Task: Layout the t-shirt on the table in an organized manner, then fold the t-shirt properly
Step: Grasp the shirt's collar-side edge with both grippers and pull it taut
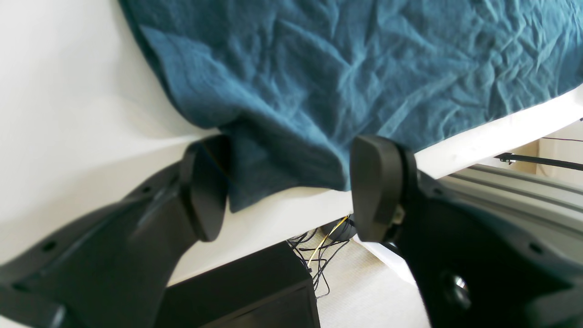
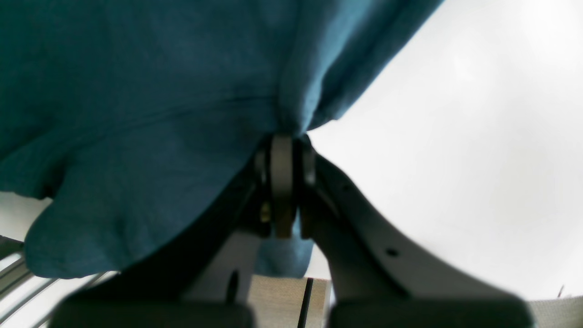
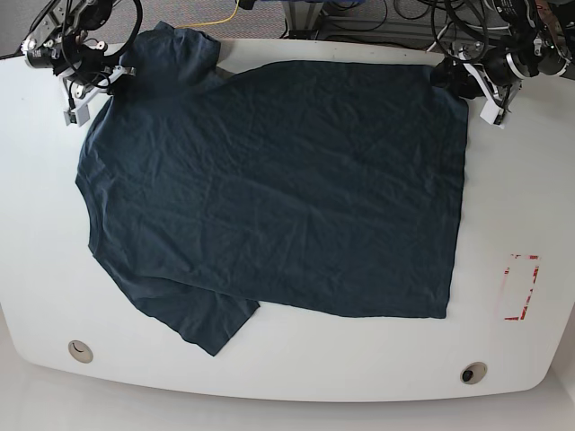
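Observation:
The dark blue t-shirt point(image 3: 269, 197) lies spread flat on the white table point(image 3: 521, 180), with its hem toward the right of the base view and its sleeves at the left. My left gripper point(image 1: 291, 182) stands open at the far right hem corner point(image 3: 452, 77). Its two black fingers point(image 1: 205, 191) straddle the corner of cloth that lies short of the table edge. My right gripper point(image 2: 284, 146) is shut on a pinch of the t-shirt point(image 2: 136, 114) near the far sleeve and shoulder, where it shows at the top left of the base view.
A red tape rectangle point(image 3: 519, 287) marks the table right of the shirt. Two round grommet holes point(image 3: 80, 351) point(image 3: 473, 373) sit along the near edge. Cables and a black box point(image 1: 255, 287) lie below the far table edge.

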You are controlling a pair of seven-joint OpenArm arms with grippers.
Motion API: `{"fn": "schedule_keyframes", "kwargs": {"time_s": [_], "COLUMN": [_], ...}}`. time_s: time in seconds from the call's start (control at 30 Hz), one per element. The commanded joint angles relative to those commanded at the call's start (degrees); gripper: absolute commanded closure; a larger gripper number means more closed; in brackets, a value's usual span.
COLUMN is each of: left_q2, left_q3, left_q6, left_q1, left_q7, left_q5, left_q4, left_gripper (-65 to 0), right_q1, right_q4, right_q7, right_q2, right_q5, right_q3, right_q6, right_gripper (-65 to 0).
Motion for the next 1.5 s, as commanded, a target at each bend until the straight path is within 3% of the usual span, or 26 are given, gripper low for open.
{"fn": "schedule_keyframes", "kwargs": {"time_s": [0.1, 0.17, 0.27, 0.5, 0.6, 0.97, 1.23, 1.5], "left_q2": [-0.09, -0.09, -0.44, -1.76, -2.46, -3.87, -4.75, -4.84], "left_q3": [0.0, -0.09, -0.09, -0.35, -0.44, -0.44, -1.76, -1.76], "left_q6": [0.0, 0.0, 0.0, 0.0, 0.0, 0.0, 0.0, 0.0], "left_q1": [0.0, 0.0, 0.0, -0.09, 0.0, -0.62, -6.77, -13.98], "left_q7": [0.0, 0.0, 0.0, 0.0, 0.0, 0.18, 5.19, 5.32], "left_q5": [0.18, 0.26, 0.26, 0.0, 0.0, -0.09, -0.09, 0.26], "left_q4": [0.0, 0.0, 0.0, 1.85, 5.89, 14.24, 14.42, 14.33], "left_gripper": [-28.2, -16.0, -4.3, -2.9, 0.0, 0.0, 0.0, 0.0], "right_q1": [0.0, 0.0, 0.0, 0.44, 0.35, 0.53, 2.2, 5.54], "right_q4": [0.0, 0.0, 0.0, 0.26, 3.69, 16.35, 16.53, 16.44], "right_q7": [0.0, 0.0, 0.0, 0.0, 0.0, 0.0, 0.0, 0.0], "right_q2": [0.0, 0.0, 0.0, 0.0, 0.0, -0.53, -0.18, 0.0], "right_q5": [0.0, 0.0, 0.0, 0.0, 0.0, 0.09, -0.35, -0.53], "right_q3": [0.0, 0.0, 0.0, 0.0, 0.0, 0.09, 0.0, -0.18], "right_q6": [0.0, 0.0, 0.0, 0.0, 0.0, 0.0, 0.0, 0.0], "right_gripper": [-0.2, -0.2, 0.0, 0.0, 0.0, 0.0, 0.0, 0.0]}}
